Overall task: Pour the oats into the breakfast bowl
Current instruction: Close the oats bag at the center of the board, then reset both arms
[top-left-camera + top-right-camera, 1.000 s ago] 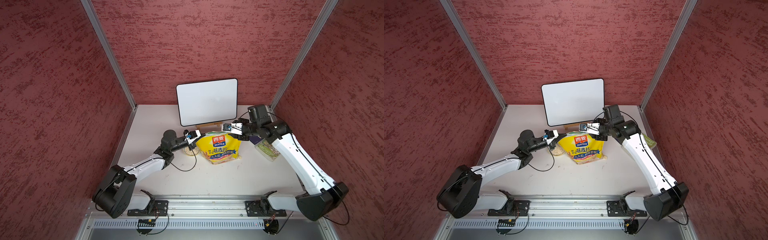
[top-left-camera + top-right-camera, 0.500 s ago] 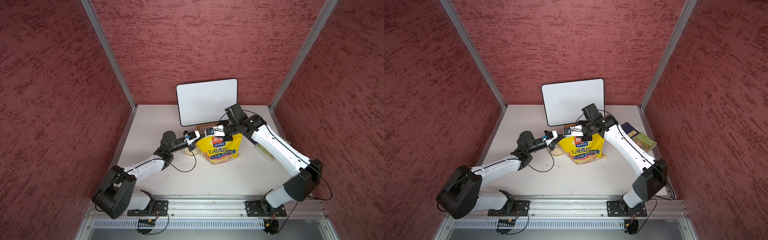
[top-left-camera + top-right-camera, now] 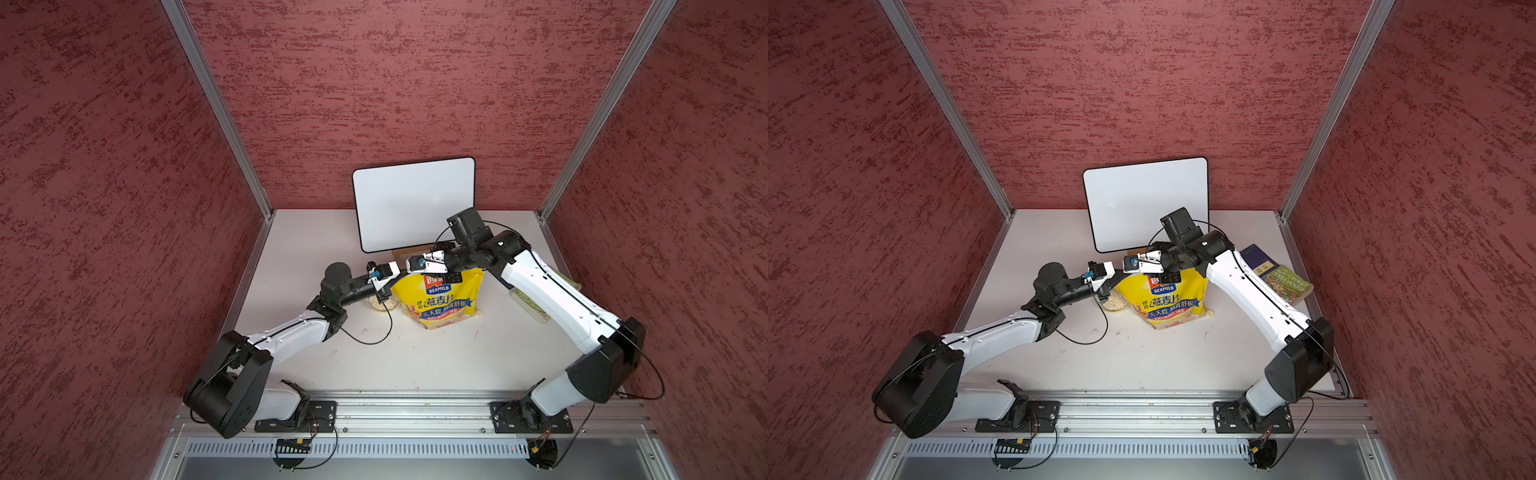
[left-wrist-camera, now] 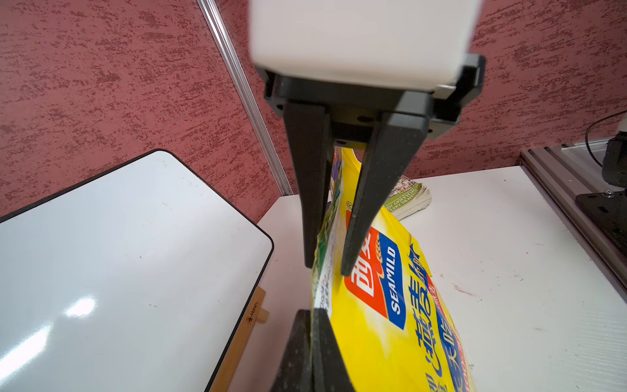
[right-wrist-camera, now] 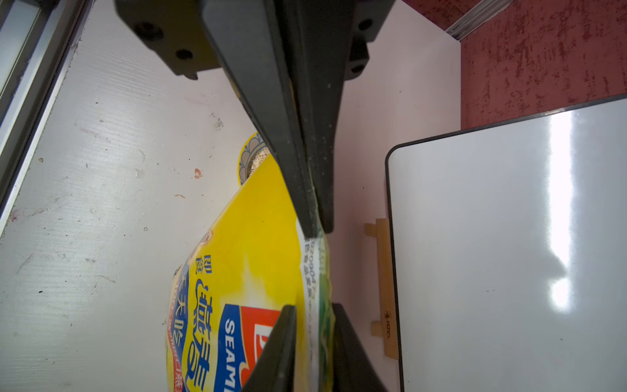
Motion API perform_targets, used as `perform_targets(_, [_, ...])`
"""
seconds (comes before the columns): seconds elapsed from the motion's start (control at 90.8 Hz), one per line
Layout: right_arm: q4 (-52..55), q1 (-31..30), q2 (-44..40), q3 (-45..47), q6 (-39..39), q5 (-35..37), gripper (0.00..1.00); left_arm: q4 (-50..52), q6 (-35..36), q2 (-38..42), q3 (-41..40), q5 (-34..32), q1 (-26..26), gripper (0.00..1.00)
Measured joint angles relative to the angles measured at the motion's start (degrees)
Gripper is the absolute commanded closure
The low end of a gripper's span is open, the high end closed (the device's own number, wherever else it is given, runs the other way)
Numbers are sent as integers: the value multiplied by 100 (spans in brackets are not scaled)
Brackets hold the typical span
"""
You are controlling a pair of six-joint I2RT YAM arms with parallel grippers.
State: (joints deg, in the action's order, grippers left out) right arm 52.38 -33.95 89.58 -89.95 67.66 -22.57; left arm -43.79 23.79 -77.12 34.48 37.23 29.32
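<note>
Left fingers [image 4: 295, 353] clamp upright yellow plastic oats pouch [image 4: 390, 305] at its top; right fingers [image 4: 376, 190] straddle it, slightly parted; blue-rimmed white ceramic bowl [image 5: 246, 159] beside, leftward

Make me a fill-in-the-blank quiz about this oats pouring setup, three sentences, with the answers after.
The left claw grips a pouch that is mostly ____ in colour.
The breakfast bowl beside the pouch already contains some ____.
The green book lies on the robot's ____ side.
Missing words: yellow; oats; right.
</note>
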Motion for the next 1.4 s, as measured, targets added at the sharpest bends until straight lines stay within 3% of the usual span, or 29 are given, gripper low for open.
perform_targets(0.022, [-26, -13, 0, 0, 17, -17, 100, 0, 2, 0, 0, 2, 0, 100])
perform_targets(0.198, [-70, -33, 4, 0, -109, -7, 100, 24, 0, 24, -2, 0, 0, 97])
perform_targets(0.298, [-92, -24, 2, 0, -188, 22, 60, 46, 2, 68, -11, -17, 7, 73])
perform_targets(0.386, [-153, 46, -31, 2, -308, 42, 39, 46, 42, 275, -15, -107, 20, 47])
perform_targets(0.496, [-225, 205, -243, 68, -472, 42, 21, 146, 39, 625, -24, -227, 26, 29])
perform_targets(0.617, [-354, 461, -833, 278, -750, 26, 6, 525, 48, 1141, -31, -380, 20, 21])
perform_targets(0.76, [-715, 717, -1755, 623, -1495, 144, 1, 1001, 28, 1882, -70, -739, 2, 11])
perform_targets(0.948, [-1543, 968, -3176, 1556, -3056, 914, 1, 1388, -378, 3071, -450, -2120, -7, 1])
perform_targets(1.256, [-2382, 1558, -4846, 3414, -5139, 3246, 1, 2551, -1707, 4913, -1335, -6039, -271, 0])
perform_targets(1.399, [-2837, 1816, -5348, 4754, -5895, 4131, 1, 3329, -2354, 5414, -1687, -7261, -498, 0])
